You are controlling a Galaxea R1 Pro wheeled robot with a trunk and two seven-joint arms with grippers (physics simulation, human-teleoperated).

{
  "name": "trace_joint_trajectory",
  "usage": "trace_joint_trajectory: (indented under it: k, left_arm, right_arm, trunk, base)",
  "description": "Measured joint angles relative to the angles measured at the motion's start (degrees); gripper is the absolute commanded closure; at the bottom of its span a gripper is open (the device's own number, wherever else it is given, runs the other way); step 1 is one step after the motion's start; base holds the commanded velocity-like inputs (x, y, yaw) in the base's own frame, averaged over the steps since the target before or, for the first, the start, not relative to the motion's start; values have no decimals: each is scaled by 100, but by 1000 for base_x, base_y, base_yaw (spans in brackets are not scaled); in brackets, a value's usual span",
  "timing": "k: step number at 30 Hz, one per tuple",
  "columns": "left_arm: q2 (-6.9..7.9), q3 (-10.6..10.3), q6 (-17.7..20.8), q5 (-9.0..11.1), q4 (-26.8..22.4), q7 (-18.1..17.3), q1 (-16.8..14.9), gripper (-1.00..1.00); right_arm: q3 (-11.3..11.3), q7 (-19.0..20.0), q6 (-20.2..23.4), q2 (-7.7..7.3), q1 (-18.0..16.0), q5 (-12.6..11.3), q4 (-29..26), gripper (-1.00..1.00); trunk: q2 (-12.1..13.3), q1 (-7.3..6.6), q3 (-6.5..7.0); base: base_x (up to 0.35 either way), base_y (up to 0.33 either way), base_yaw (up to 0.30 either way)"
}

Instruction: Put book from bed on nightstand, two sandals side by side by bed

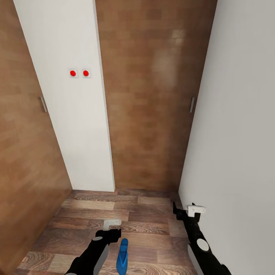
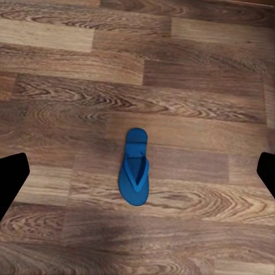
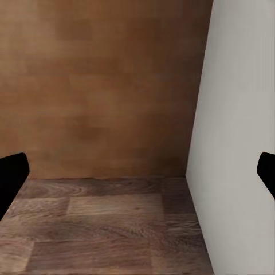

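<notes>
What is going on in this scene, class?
A two-armed robot stands in a narrow spot between wooden doors and white walls. One blue sandal lies flat on the wood-plank floor. The left claw hovers open above it, not touching. The right claw is open near the white wall, holding nothing.

Both arms are cut off by the head view's lower edge, and the toe of the sandal (image 1: 122, 256) reaches it. In each wrist view the fingers (image 2: 11, 180) (image 3: 11, 177) are clipped to dark slivers at the side edges, their tips in view.
</notes>
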Motion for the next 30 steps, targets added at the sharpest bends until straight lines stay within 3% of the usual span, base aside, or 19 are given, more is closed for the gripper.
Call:
trace_joint_trajectory:
  k: [4, 7, 9, 15, 30]
  left_arm:
    - [0, -8, 4, 0, 1, -1, 0, -100]
    - [0, -12, 5, 0, 6, -1, 0, -100]
    - [0, -13, 7, 0, 10, -3, 0, -100]
    - [0, -14, 8, 0, 16, -9, 0, -100]
    - [0, -14, 8, 0, 26, -17, 0, -100]
  right_arm:
    - [408, 32, -38, -4, 0, -32, -19, -100]
    - [491, 119, -39, -10, 0, -42, -19, -100]
    - [529, 445, -19, -16, 0, -47, -18, -100]
    - [544, 921, 6, -22, 0, -50, -17, -100]
    - [524, 911, 0, 3, 0, -59, 36, -100]
  trunk:
    - [-161, 88, -72]
    - [-281, 154, -126]
    - [-361, 198, -162]
    - [-602, 330, -269]
    - [-1204, 659, -539]
  base:
    - [0, 0, 0]
    - [0, 0, 0]
    - [0, 0, 0]
    - [0, 0, 0]
    - [0, 0, 0]
